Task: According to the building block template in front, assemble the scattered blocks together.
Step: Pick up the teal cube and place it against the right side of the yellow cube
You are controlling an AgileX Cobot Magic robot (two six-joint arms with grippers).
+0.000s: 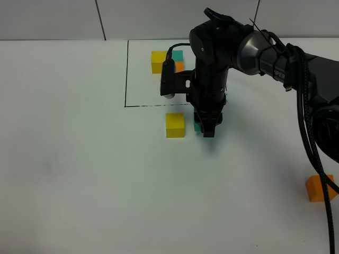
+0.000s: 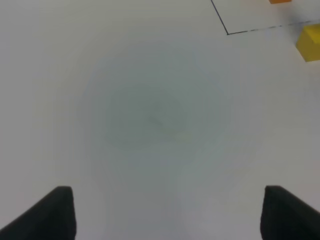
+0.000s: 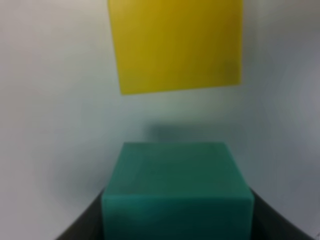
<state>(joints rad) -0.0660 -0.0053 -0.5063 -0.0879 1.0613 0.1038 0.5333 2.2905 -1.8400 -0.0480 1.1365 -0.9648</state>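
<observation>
Right hand (image 1: 207, 128): clamped on the teal cube (image 3: 175, 192), low at the tabletop (image 1: 79, 174). Yellow cube (image 1: 175, 125): just beside it at 9 o'clock, not touching. Template (image 1: 159, 61): at 11 o'clock, inside the black outline (image 1: 127, 74). Orange cube (image 1: 318, 189): well apart at 4 o'clock. Left hand (image 2: 169, 197): wide, holding nothing, over the tabletop.

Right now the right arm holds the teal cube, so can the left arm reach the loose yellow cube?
Probably yes: the left fingers stand open, only bare table lies between them and the yellow cube, though the right arm crowds it.
</observation>
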